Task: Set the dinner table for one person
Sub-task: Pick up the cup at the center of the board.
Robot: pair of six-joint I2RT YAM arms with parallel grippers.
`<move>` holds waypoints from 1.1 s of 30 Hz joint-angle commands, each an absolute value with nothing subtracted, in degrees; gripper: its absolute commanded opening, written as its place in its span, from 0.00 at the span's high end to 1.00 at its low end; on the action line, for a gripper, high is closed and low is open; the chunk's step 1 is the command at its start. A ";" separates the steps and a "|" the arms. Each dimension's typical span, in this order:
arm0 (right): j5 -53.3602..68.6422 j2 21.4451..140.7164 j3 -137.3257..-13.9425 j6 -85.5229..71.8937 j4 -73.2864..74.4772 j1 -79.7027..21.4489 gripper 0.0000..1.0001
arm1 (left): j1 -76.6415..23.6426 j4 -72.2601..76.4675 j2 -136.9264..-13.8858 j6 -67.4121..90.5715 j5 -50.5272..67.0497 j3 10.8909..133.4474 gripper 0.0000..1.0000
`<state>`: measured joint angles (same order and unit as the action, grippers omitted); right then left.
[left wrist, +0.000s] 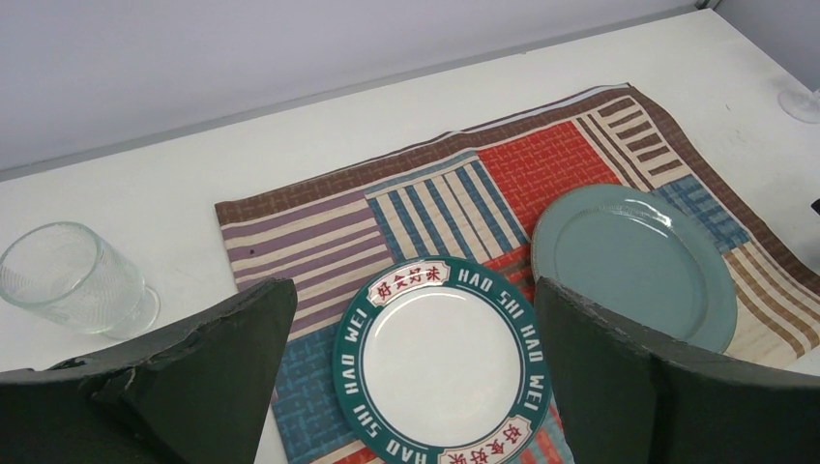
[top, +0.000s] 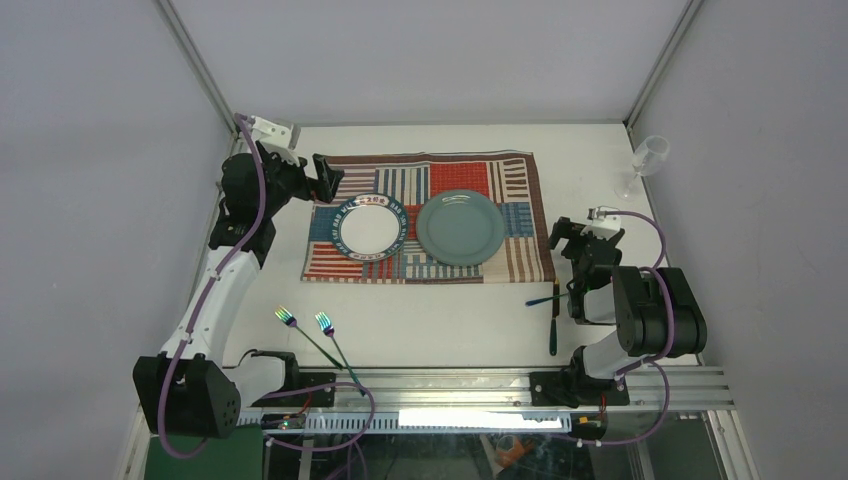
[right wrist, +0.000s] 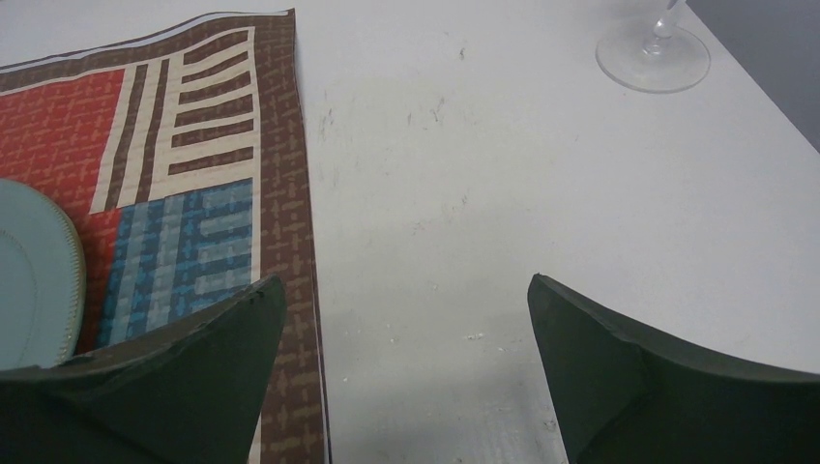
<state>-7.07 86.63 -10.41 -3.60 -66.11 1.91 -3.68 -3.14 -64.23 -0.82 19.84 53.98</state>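
1. At the far left of the dinner table (top: 450,320), the left arm rose from its base along the left edge with its elbow lifted. Its wrist was turned rightward, which put the left gripper (top: 332,182) at the left edge of the patchwork placemat (top: 515,180).
2. Its jaws stood spread wide with nothing gripped. In the wrist view the green-rimmed plate (top: 368,230) lay below the gap between the two dark fingers (left wrist: 222,367).
3. The right arm was folded close to its base with its wrist pointing away from it. The right gripper (right wrist: 406,280) hung over bare tabletop just off the placemat's right edge, jaws fully apart and holding nothing.
4. The dinner table, white and framed by aluminium rails, filled the floor of the enclosure, with both arm bases at its near edge.
5. The placemat lay flat in the far middle and carried two plates just beside each other. The white one with a lettered green rim was on the left and a grey-green plate (top: 460,228) on the right. Both faces showed bare.
6. A clear tumbler (left wrist: 73,280) rested on the table left of the placemat; I could not tell whether it stood upright or lay tilted. A clear wine glass (top: 648,158) stood upright at the far right corner.
7. Two forks (top: 318,340) lay side by side near the left base. Two dark utensils (top: 553,325) lay beside the right arm, their kind unclear.
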 commanded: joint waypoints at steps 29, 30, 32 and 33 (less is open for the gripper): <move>-4.87 86.25 -12.44 -3.65 -68.25 2.86 0.00 | -2.60 -11.86 -77.80 -9.98 10.14 65.07 0.01; -4.76 86.22 -12.48 -3.69 -68.16 2.87 0.00 | -2.60 -12.51 -78.87 -9.37 9.62 65.86 0.01; -3.05 86.29 -12.60 -3.39 -68.00 3.08 0.00 | -2.58 -13.41 -81.47 -8.08 9.67 66.78 0.01; -1.07 86.27 -12.62 -3.02 -67.90 3.45 0.00 | -2.56 -14.04 -82.50 -8.01 11.05 67.14 0.01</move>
<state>-5.32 86.63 -10.90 -3.95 -65.67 2.39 -3.25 -12.82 -79.11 -8.36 11.35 63.92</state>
